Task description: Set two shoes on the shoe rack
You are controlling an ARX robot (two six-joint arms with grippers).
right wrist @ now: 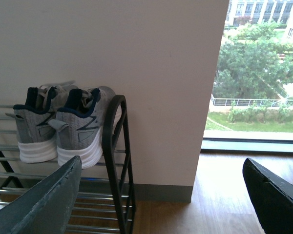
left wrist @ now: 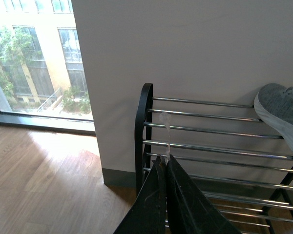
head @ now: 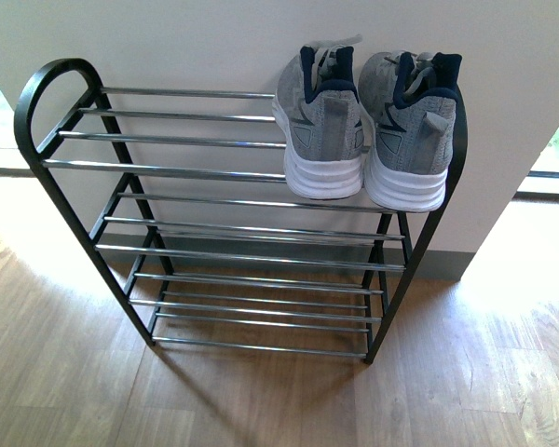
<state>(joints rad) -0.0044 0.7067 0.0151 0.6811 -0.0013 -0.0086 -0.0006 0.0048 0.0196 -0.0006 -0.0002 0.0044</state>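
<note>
Both sneakers placed on the top tier of the shoe rack (head: pixel 63 65), in the upper right of the front view. Standing close side by side, heels toward the camera and toes toward the wall (head: pixel 214 37). Inner shoe (head: pixel 321 121) nearer the middle of the tier, outer shoe (head: pixel 410 126) just beside the rounded black frame at the right end. Grey knit uppers, dark navy collars, thick white soles resting on the thin chrome bars, with the heels reaching a little over the front bar. Rack standing upright on the wooden floor (head: pixel 261 400), its back against the wall, in the centre of the frame.

In the left wrist view, left gripper (left wrist: pixel 164 161) with its 2 dark fingers (left wrist: pixel 185 204) pressed together, hanging in front of the free end of the rack, well apart from the 1 shoe toe visible there.

In the right wrist view, right gripper (right wrist: pixel 161 162) with its 2 fingers (right wrist: pixel 44 200) spread wide apart, holding no object, near the end of the rack where the 2 shoes stand, not touching them. Bright window (right wrist: pixel 254 73) beside the wall.
</note>
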